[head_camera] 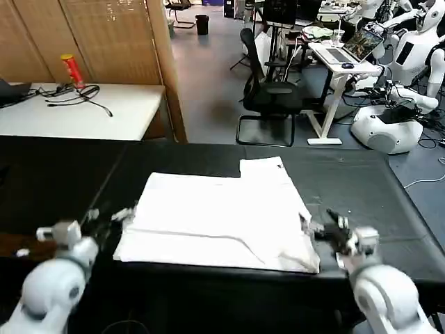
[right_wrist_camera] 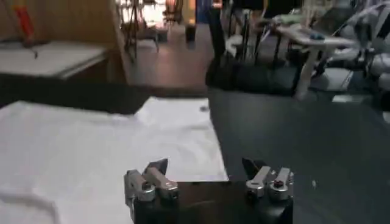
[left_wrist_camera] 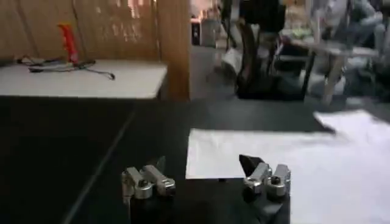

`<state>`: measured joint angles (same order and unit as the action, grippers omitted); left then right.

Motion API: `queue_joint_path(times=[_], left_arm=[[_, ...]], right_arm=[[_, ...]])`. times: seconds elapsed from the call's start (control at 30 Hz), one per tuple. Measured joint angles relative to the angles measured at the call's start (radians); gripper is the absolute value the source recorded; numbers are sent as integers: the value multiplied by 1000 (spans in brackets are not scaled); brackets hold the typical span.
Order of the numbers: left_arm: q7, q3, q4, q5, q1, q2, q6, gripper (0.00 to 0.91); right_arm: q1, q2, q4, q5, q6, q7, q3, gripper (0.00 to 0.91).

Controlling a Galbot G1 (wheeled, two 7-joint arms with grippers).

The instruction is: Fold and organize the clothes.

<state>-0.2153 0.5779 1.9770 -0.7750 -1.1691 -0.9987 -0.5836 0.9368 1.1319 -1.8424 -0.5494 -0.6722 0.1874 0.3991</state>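
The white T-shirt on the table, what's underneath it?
The white T-shirt lies flat on the black table cover, which shows all around it. Whatever is beneath the shirt's folded layers is hidden.

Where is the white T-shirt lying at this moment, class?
In the head view the white T-shirt lies partly folded, flat on the black table cover, near the middle, between the left claw and right claw.
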Motion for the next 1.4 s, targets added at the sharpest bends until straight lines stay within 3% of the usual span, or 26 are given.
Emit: queue_joint_path(times=[0.4,0.67,0.9,1.0,1.1,1.17,1.2,1.3,1.4], left_arm=[[103,-240,-437,-15,437,-10,-85,878],[155,-335,-672,49,601,-39,-92,878],[184,-375,-788,82,657,-54,-96,878],[187,-378,-814,84,665,-59,-98,595],[194,-385,-825,83,667,-59,-98,488],[197,-387,-829,84,667,-59,-97,468],[198,-388,-830,85,667,-59,-96,390],[204,-392,-833,85,667,-59,-94,273],[208,-395,-832,85,668,-57,-98,254]], right_arm=[[-317,61,423,18,3,-6,-140,878],[-406,110,575,3,-27,0,-146,878],[-436,138,642,3,-24,-7,-145,878],[-446,146,660,3,-23,-16,-147,878],[-457,156,682,4,-22,-25,-146,868],[-465,164,699,5,-21,-29,-146,829],[-467,167,704,6,-21,-30,-145,761],[-468,170,710,8,-22,-31,-146,712],[-468,172,714,9,-22,-31,-145,673]])
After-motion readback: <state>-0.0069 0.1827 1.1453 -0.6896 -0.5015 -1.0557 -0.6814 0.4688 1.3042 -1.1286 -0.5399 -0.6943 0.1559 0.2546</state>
